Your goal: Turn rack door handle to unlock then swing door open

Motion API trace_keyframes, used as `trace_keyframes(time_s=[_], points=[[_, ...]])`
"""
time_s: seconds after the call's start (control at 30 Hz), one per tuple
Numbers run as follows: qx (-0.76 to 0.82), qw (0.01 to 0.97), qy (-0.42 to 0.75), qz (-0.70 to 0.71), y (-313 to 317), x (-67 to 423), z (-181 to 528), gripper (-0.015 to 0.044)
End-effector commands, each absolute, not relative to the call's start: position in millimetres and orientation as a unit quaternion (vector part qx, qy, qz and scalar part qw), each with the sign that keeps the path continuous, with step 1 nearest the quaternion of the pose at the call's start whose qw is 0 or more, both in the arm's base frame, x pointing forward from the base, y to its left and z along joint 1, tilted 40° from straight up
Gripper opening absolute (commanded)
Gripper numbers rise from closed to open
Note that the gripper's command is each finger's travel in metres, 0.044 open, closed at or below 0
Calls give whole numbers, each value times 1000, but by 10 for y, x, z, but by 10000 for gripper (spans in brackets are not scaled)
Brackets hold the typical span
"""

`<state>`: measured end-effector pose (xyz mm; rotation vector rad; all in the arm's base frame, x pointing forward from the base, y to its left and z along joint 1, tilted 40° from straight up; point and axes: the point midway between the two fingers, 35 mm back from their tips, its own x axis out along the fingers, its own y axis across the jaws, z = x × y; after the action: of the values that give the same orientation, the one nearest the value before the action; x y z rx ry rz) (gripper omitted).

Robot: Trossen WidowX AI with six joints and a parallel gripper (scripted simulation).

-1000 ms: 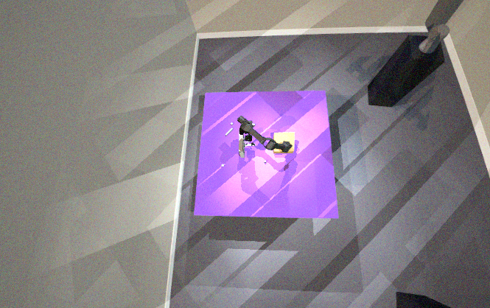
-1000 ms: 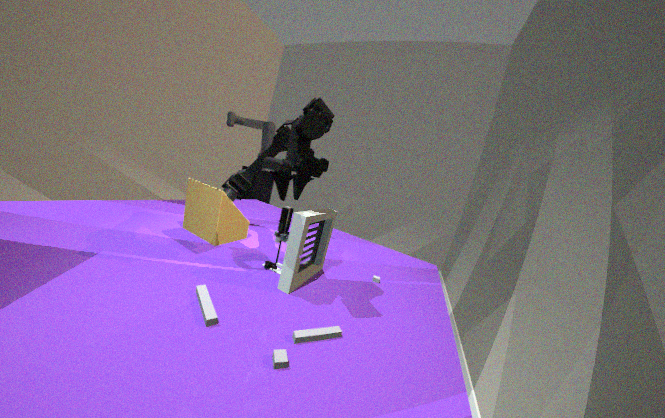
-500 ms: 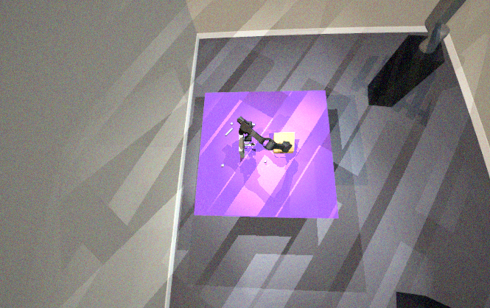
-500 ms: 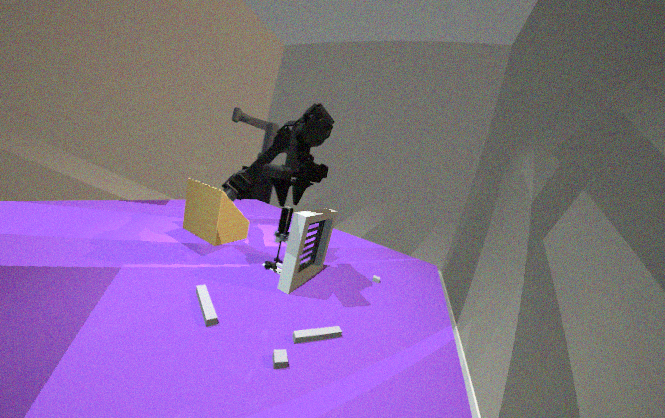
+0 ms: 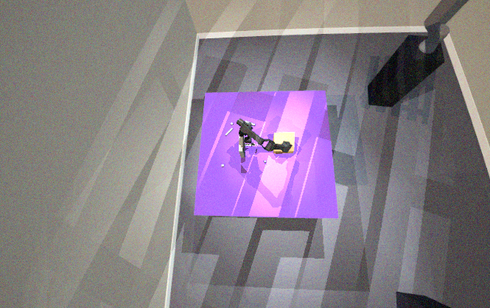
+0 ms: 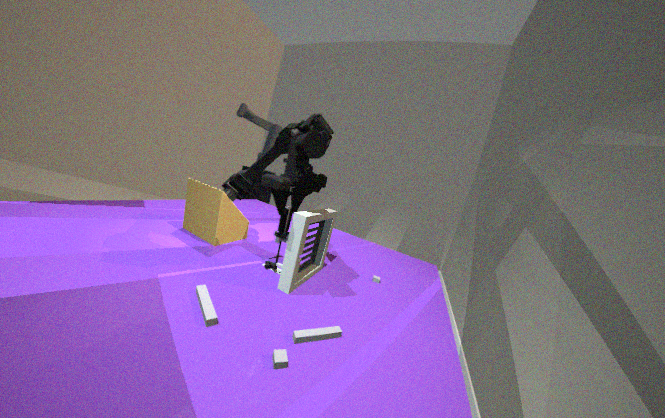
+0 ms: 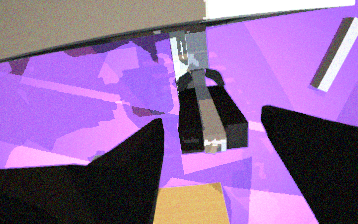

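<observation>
Near the middle of the wrist view, the black upright block handle (image 7: pixel 214 119) sits below the white rack frame (image 7: pixel 280 9) (image 6: pixel 293 254), between black pointed fingers (image 6: pixel 285 231) spread apart, probably so they can squeeze it.

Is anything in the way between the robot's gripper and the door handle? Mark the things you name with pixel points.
Nothing visible stands between them: in the wrist view, the black handle (image 7: pixel 189 120) shows unblocked between the open gripper's (image 7: pixel 212 114) two dark fingers.

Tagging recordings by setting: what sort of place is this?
Probably a bare robot test room: a purple table, an arm mounted there, and a small framed rack before plain walls.
</observation>
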<state>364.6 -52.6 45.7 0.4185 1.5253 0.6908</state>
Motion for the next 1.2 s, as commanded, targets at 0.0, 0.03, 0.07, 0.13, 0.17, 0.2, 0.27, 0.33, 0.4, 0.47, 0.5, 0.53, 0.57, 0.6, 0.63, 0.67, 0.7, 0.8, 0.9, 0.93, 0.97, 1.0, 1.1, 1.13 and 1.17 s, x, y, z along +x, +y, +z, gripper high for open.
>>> trace_keyframes(time_s=[0.0,0.03,0.07,0.13,0.17,0.2,0.27,0.33,0.4,0.47,0.5,0.53,0.57,0.6,0.63,0.67,0.7,0.8,0.9,0.93,0.97,1.0,1.1,1.13,1.17], points=[[183,648,675,303,-476,3625,406,283],[182,648,675,303,-465,3623,394,283],[181,648,675,303,-455,3621,382,283],[180,647,676,303,-433,3616,358,283],[179,647,676,303,-422,3614,346,283],[178,647,676,303,-412,3611,334,283],[177,647,677,303,-390,3606,310,283],[175,647,677,303,-369,3600,286,283],[174,647,678,303,-347,3594,262,283],[173,647,678,303,-333,3590,247,283],[173,646,678,303,-331,3589,245,283],[173,646,678,303,-331,3589,245,256],[173,646,678,303,-331,3589,245,230],[173,646,678,303,-331,3589,245,204],[173,646,678,303,-331,3589,245,178],[173,646,678,303,-331,3589,245,151],[173,646,678,303,-331,3589,245,125],[173,646,678,303,-331,3589,245,86],[173,646,678,303,-331,3589,245,66],[173,646,678,303,-331,3589,245,59],[173,646,678,303,-331,3589,245,52],[173,646,678,303,-331,3589,245,46],[173,646,678,303,-331,3589,245,26],[173,646,678,303,-331,3589,245,19],[173,646,678,303,-331,3589,245,12]])
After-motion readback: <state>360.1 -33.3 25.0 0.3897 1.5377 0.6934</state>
